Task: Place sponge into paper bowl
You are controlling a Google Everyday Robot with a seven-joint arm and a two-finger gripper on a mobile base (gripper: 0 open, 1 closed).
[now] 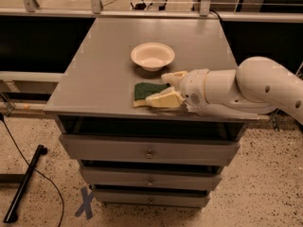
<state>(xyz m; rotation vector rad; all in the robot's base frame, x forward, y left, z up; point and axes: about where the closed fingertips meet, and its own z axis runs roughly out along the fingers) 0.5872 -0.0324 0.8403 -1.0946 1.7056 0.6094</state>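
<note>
The sponge point(144, 91), dark green on top with a pale yellow edge, lies flat near the front edge of the grey table point(104, 65). The white paper bowl point(152, 56) stands empty just behind it, in the middle of the table. My cream gripper point(163, 87) reaches in from the right, open. One finger point(173, 76) is behind the sponge's right end and the other finger point(163, 99) is in front of it. The sponge's right part sits between them and is partly hidden.
The table is the top of a drawer cabinet with several drawers point(149, 152). My white arm point(251, 89) spans the table's right front. A metal rail point(142, 4) runs behind the table. A black pole point(23, 183) lies on the speckled floor at left.
</note>
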